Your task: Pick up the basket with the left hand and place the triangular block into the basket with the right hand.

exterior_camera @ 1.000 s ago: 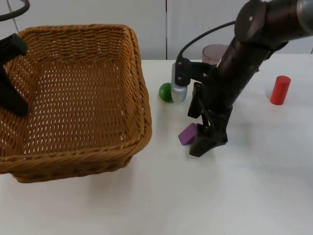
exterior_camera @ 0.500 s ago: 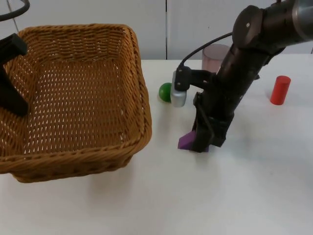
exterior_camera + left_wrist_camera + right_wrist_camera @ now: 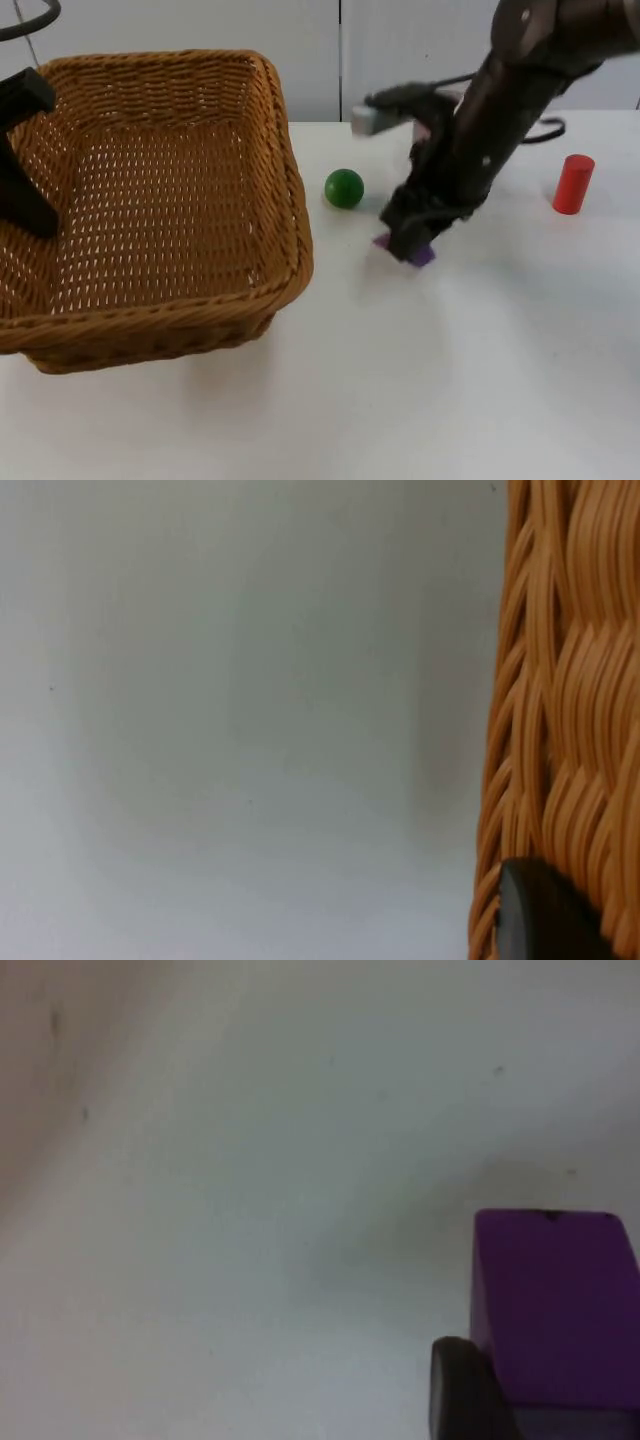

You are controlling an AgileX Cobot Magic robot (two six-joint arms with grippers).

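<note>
Since the earlier frame the right gripper (image 3: 408,243) has risen, fingers closed on the purple triangular block (image 3: 417,255), lifted above the white table (image 3: 480,380) beside the green ball (image 3: 344,188). The left gripper (image 3: 25,195) holds the empty brown wicker basket (image 3: 200,315) at its rim.

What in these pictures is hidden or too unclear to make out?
- Purple block: in the top view the right gripper covers most of it, so its shape is unclear; the right wrist view cuts it off at the edge.
- Left gripper: cut off by the top view's edge at the basket; its fingers cannot be made out.
- Right arm's upper part: motion-blurred in the top view, hiding the table behind it.
</note>
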